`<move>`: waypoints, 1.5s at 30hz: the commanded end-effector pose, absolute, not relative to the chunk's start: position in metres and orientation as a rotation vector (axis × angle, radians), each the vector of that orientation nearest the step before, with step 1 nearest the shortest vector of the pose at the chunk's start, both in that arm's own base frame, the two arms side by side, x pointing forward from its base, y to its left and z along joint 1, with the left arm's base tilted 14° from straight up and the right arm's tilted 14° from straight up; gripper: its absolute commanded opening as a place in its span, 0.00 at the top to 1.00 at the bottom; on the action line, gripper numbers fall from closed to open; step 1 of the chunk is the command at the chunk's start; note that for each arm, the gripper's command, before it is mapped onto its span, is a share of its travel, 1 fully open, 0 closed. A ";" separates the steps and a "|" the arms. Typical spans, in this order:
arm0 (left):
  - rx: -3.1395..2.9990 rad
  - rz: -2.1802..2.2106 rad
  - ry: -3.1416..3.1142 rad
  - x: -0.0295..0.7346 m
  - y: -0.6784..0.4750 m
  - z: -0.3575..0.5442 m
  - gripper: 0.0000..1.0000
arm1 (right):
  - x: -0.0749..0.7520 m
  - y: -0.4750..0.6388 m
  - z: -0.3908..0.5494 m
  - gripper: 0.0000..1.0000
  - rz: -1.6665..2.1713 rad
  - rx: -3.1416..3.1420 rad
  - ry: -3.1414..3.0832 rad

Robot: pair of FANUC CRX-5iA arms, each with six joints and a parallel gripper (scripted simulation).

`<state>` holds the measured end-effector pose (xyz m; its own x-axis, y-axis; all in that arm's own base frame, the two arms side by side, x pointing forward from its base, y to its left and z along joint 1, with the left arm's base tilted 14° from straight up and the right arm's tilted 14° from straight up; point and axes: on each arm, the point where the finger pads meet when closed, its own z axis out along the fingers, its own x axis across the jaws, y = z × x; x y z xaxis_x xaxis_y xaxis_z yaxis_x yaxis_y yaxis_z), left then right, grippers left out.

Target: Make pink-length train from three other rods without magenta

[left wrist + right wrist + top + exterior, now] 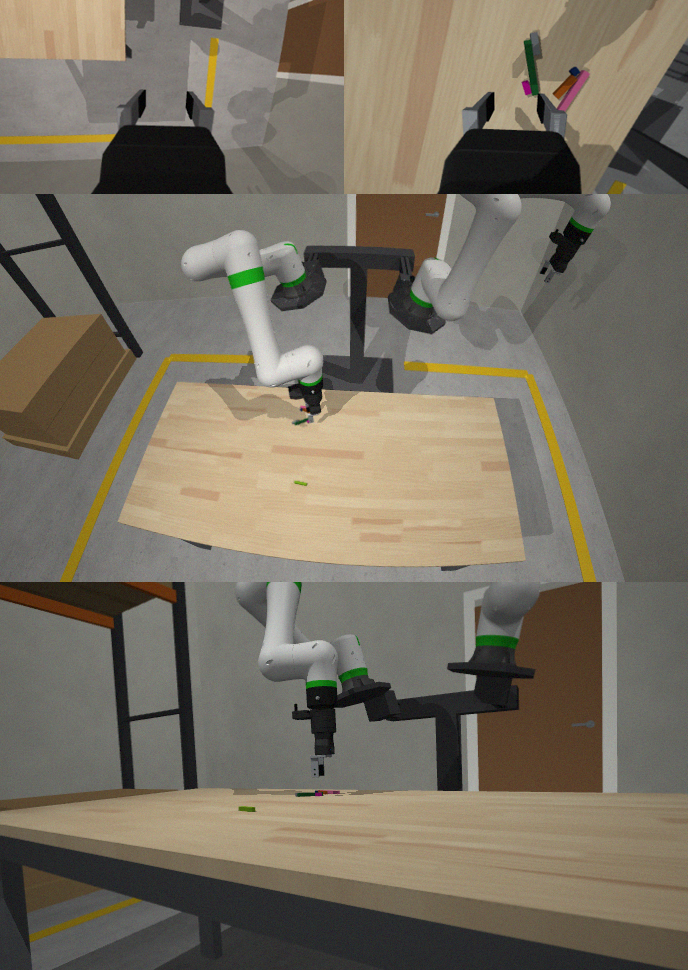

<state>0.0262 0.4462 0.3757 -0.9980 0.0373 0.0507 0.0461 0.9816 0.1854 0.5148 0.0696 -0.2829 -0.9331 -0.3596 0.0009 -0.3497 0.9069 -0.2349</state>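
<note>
The plain green rod (301, 422) (306, 794) (531, 67) is flanked by the grey rod (535, 43) at one o'clock and the magenta rod (319, 794) (526, 87) at seven in the right wrist view. The orange rod (305, 410) (324, 792) (563, 89) is crowded by the blue (574, 70) at one and pink (303, 407) (334, 792) (574, 91) at four. From above, the lime rod (300, 483) (246, 809) is seen at six from the spread right gripper (306, 415) (318, 775) (517, 106). The left gripper (546, 275) (166, 99) is spread, off-table.

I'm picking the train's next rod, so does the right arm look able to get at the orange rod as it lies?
Probably, but tightly: the right gripper is open and empty, yet the pink rod and blue rod crowd the orange rod.
</note>
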 end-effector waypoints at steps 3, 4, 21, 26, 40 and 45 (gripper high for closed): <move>-0.065 -0.293 -3.080 0.026 0.446 0.377 0.00 | 0.481 0.070 -0.282 0.00 -0.364 -0.229 3.025; -0.065 -0.293 -3.080 0.026 0.446 0.377 0.00 | 0.476 0.070 -0.282 0.00 -0.360 -0.187 3.026; -0.065 -0.293 -3.080 0.026 0.446 0.377 0.00 | 0.438 0.071 -0.281 0.46 -0.325 0.148 3.011; -0.065 -0.293 -3.080 0.026 0.446 0.377 0.00 | 0.438 0.071 -0.281 0.46 -0.325 0.148 3.011; -0.065 -0.293 -3.080 0.026 0.446 0.377 0.00 | 0.438 0.071 -0.281 0.46 -0.325 0.148 3.011; -0.065 -0.293 -3.080 0.026 0.446 0.377 0.00 | 0.438 0.071 -0.282 0.46 -0.325 0.148 3.011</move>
<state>0.0262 0.4462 0.3757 -0.9980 0.0373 0.0507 0.0461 0.9816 0.1854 0.4379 0.0710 -0.2818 -0.9893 0.0851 -0.1185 0.1084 0.9723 -0.2071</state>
